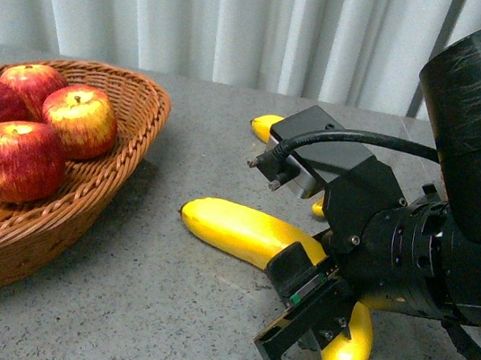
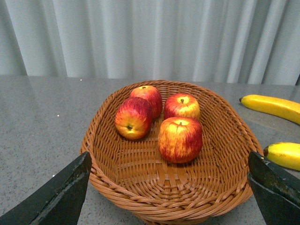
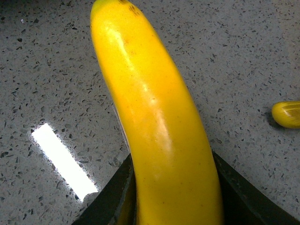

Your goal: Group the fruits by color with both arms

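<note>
Right gripper [image 3: 176, 194] clenched on banana [image 3: 154, 117] lying on table [image 3: 243, 56], fingers [image 3: 112, 201] tight against both its sides; left gripper [image 2: 169, 164] wide open, empty, basket [image 2: 220, 140] of apples [image 2: 180, 139] in front.

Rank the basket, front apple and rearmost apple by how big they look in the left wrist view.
Basket, by far.
Front apple.
Rearmost apple, but it is farther off and partly hidden; they may truly match.

The apples [image 2: 180, 139] are glossy red, streaked with yellow. The bananas [image 1: 242, 230] are bright yellow with brownish tips. The woven basket [image 1: 129, 141] is tan-brown. The bench [image 1: 157, 312] is grey with dark speckles. The pleated curtain [image 1: 246, 18] is pale grey-white. The right arm [image 1: 396, 230] is black.
</note>
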{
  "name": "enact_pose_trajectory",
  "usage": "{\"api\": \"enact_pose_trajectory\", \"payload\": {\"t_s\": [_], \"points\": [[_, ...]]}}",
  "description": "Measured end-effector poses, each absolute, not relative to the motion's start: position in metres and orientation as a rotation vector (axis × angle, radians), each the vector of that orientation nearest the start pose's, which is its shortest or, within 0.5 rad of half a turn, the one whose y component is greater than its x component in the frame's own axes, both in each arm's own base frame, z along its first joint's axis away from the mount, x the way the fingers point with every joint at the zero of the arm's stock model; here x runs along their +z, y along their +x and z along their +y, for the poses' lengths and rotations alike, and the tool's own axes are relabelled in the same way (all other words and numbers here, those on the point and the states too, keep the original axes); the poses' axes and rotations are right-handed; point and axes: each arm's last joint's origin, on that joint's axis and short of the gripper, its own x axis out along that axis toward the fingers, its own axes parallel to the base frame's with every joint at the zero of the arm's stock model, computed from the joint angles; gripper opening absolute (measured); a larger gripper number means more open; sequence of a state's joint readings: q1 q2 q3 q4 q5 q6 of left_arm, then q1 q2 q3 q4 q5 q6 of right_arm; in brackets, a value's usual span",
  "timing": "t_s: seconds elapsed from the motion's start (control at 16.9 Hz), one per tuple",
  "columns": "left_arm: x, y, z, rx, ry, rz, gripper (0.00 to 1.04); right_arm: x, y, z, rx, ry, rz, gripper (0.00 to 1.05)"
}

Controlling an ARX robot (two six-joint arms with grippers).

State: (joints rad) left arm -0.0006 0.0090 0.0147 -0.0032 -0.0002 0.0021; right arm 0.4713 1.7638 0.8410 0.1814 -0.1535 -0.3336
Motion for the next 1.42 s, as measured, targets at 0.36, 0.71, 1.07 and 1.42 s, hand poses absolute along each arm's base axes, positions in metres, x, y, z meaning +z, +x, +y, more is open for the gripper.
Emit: {"api": "enact_pose_trajectory", "payload": {"t_s": [0.36,0.71,1.07,1.42], "points": [[0.168,0.097,0.000,0.000,0.002,-0.002,0.98,0.202,0.307,0.128,0.707,-0.258,0.460,0.37],[0.167,0.097,0.000,0.000,0.002,-0.002,0.98,0.240,0.350,-0.005,0.352,-0.199,0.375,0.37],[0.167,0.097,0.000,0.000,0.002,-0.002,0.98,0.204,0.316,-0.084,0.229,-0.297,0.523,0.37],[0.167,0.097,0.000,0.000,0.002,-0.002,0.98,0.189,0.283,-0.082,0.258,-0.348,0.550,0.55]]}}
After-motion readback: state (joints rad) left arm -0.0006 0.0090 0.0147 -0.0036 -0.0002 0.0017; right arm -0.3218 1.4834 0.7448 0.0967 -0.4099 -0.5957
